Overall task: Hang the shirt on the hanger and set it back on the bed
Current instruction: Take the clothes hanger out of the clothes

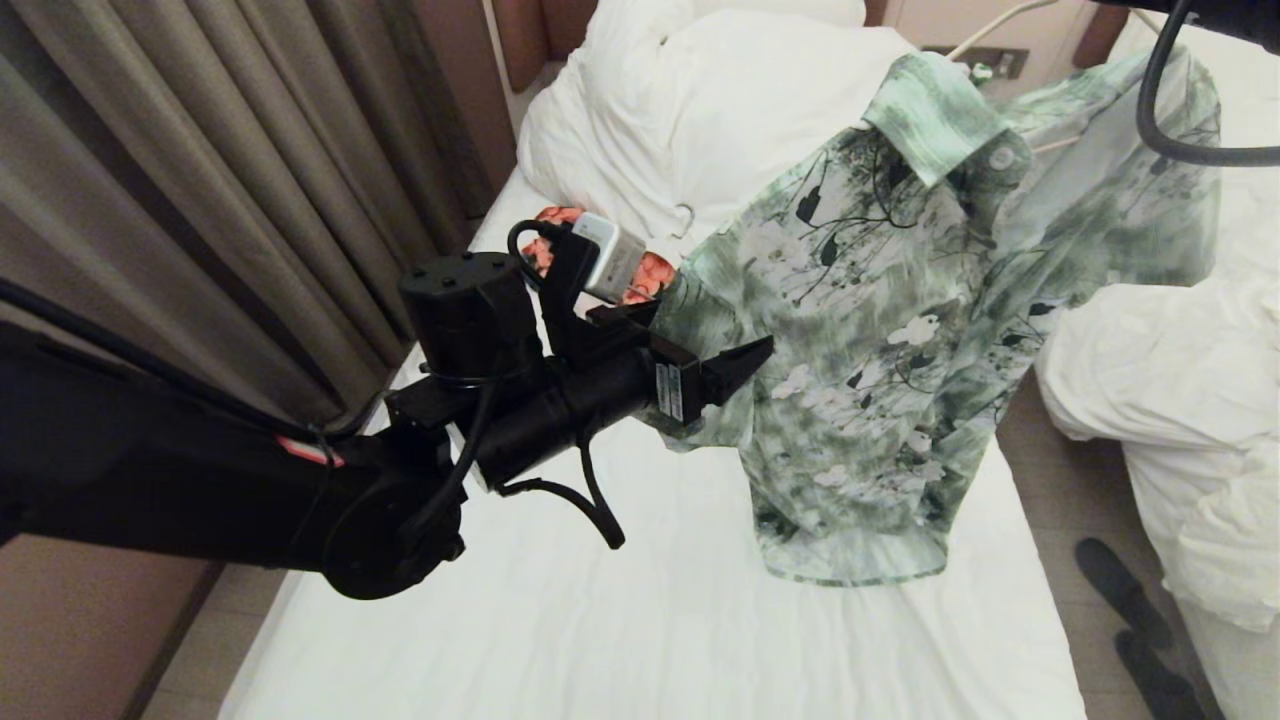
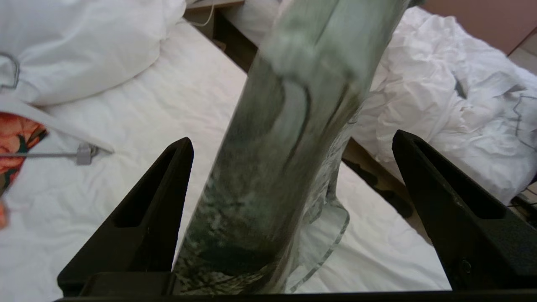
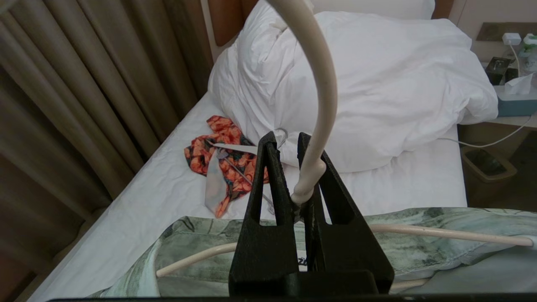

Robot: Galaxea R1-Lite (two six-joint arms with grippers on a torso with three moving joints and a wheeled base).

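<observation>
The green and white floral shirt (image 1: 880, 330) hangs above the bed (image 1: 600, 620), draped over the cream hanger (image 3: 325, 84). My right gripper (image 3: 285, 136) is shut on the hanger at the base of its hook, and the hanger's arms run inside the shirt's shoulders (image 3: 419, 247). At the shirt's left sleeve, my left gripper (image 1: 735, 365) is open. In the left wrist view the shirt's fabric (image 2: 272, 167) hangs loose between the wide-apart jaws of the left gripper (image 2: 292, 136), pinched by neither finger.
An orange-red floral garment (image 3: 226, 147) with a thicker white hanger (image 3: 235, 147) lies near the pillows (image 1: 700, 110). Curtains (image 1: 200, 180) line the bed's left side. A neighbouring bed with a heaped duvet (image 1: 1180, 390) is on the right, with dark slippers (image 1: 1120, 590) in the gap.
</observation>
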